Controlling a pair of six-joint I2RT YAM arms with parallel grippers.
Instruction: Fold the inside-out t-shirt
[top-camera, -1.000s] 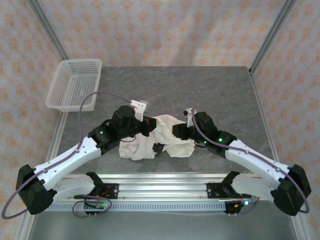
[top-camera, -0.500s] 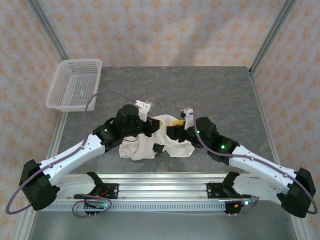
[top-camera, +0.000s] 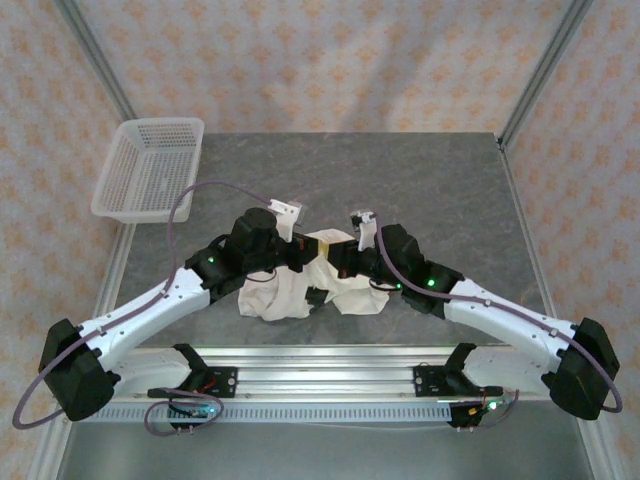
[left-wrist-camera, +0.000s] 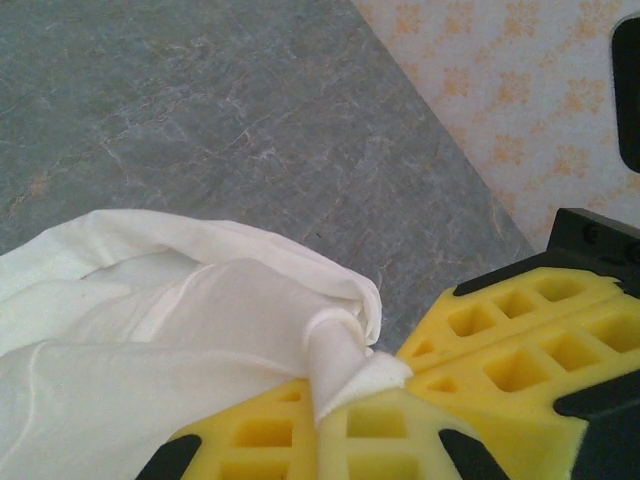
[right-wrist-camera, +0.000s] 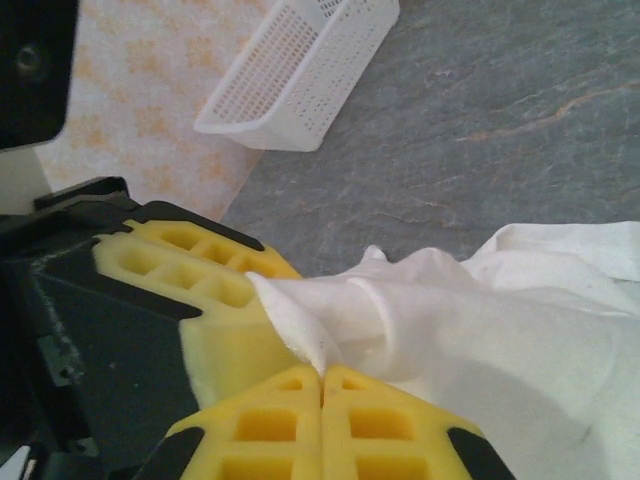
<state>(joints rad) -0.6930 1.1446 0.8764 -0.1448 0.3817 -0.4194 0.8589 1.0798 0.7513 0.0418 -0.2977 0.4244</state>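
The inside-out t-shirt (top-camera: 283, 295) lies crumpled in an off-white heap near the front middle of the grey table (top-camera: 430, 190). Both grippers meet at its raised top. My left gripper (top-camera: 310, 253) is shut on a rolled fold of the t-shirt (left-wrist-camera: 150, 330), which is pinched between its yellow fingers (left-wrist-camera: 260, 435). My right gripper (top-camera: 336, 260) is shut on an edge of the t-shirt (right-wrist-camera: 480, 320) right beside it, and its fingers (right-wrist-camera: 270, 425) are pressed together with cloth at the tips. In each wrist view, the other gripper's yellow fingers sit almost against the held cloth.
A white mesh basket (top-camera: 150, 165) overhangs the table's back-left corner and also appears in the right wrist view (right-wrist-camera: 300, 70). Bare grey table stretches behind and to the right of the shirt. Metal frame posts (top-camera: 540, 70) stand at the back corners.
My right gripper has moved left to the top of the heap and closed on the cloth next to the left gripper. The left gripper has kept its hold and barely shifted.
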